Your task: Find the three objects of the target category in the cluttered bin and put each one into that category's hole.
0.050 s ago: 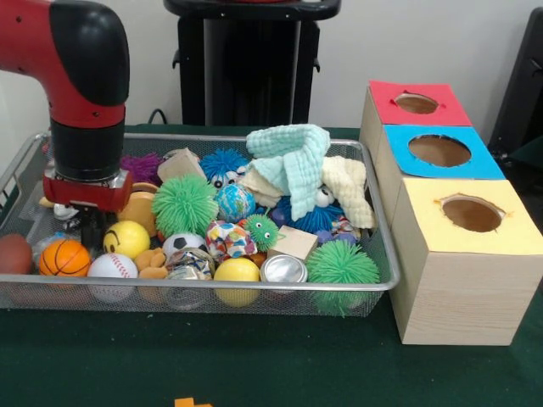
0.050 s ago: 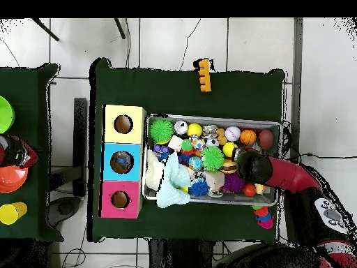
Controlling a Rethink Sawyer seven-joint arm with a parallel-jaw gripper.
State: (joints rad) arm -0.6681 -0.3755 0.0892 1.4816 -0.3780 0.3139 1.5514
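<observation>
Robotics lab. Red and black robot arm [image 1: 81, 93] reaching down into wire mesh bin [image 1: 254, 292] of toys, sitting on green-clothed table [image 1: 254, 365]. Beside bin, wooden sorting boxes [image 1: 458, 280] with red, blue, yellow tops showing holes. Beyond table, tiled floor [image 2: 174, 42] showing, cables trailing. Left of table in overhead view, second green surface holding coloured bowls [image 2: 10, 178].
</observation>
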